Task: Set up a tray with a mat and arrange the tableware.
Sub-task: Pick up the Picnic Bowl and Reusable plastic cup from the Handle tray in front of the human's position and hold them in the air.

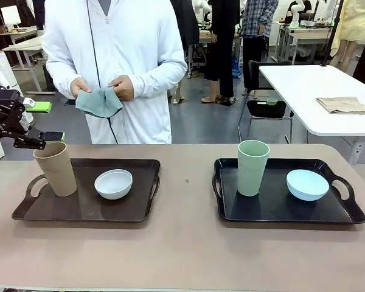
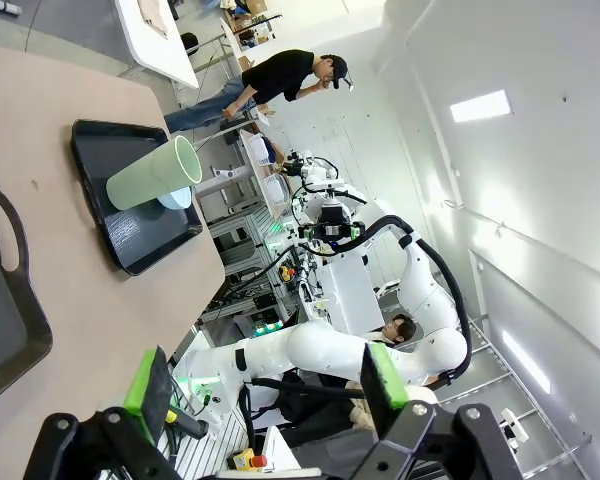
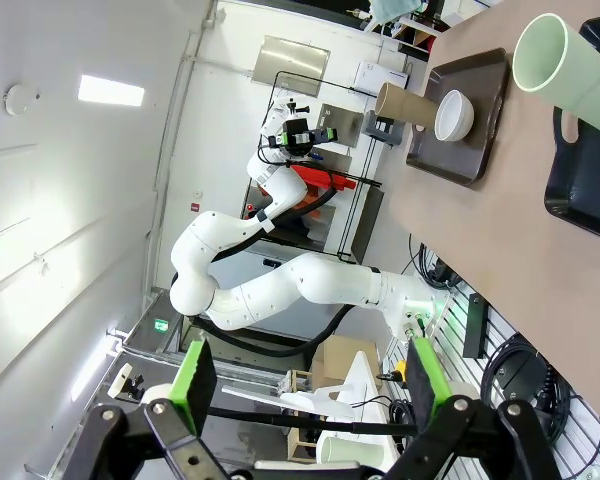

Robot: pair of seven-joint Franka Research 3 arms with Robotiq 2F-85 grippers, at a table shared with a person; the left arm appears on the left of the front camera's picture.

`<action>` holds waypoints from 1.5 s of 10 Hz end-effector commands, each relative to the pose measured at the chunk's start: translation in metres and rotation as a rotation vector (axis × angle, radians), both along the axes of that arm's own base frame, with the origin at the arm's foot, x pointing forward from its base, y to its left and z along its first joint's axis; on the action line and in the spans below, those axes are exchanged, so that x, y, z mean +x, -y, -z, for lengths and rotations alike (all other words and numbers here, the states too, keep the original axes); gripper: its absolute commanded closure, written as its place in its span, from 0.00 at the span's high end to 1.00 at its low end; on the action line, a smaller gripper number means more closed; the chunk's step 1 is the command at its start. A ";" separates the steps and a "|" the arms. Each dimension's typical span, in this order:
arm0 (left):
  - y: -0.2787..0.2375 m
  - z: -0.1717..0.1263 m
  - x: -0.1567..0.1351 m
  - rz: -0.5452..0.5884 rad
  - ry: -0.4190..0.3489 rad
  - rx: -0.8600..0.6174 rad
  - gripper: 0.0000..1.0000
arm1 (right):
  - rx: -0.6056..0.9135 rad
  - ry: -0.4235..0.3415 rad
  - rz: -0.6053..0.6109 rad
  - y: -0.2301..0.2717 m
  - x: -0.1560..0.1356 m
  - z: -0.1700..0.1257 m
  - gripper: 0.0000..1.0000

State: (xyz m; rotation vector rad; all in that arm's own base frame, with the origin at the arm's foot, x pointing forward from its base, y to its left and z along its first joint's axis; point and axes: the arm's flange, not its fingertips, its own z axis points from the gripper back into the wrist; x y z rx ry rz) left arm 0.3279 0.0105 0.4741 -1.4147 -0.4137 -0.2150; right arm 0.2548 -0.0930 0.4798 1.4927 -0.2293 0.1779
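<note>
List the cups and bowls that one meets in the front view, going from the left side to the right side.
tan cup → white bowl → sage green cup → pale blue bowl

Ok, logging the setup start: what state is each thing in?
tan cup: upright on left tray
white bowl: upright on left tray
sage green cup: upright on right tray
pale blue bowl: upright on right tray
green cloth: held in person's hands
left gripper: open, empty
right gripper: open, empty
</note>
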 end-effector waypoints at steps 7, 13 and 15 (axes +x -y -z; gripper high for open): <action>0.000 -0.002 0.004 -0.002 0.028 -0.023 1.00 | 0.023 0.022 0.002 0.000 0.001 -0.001 1.00; -0.005 -0.015 0.003 -0.022 0.118 0.124 1.00 | -0.065 0.053 0.017 -0.010 0.005 -0.030 1.00; -0.011 -0.042 0.007 0.054 0.206 0.236 1.00 | -0.124 0.121 -0.026 -0.041 0.018 -0.081 1.00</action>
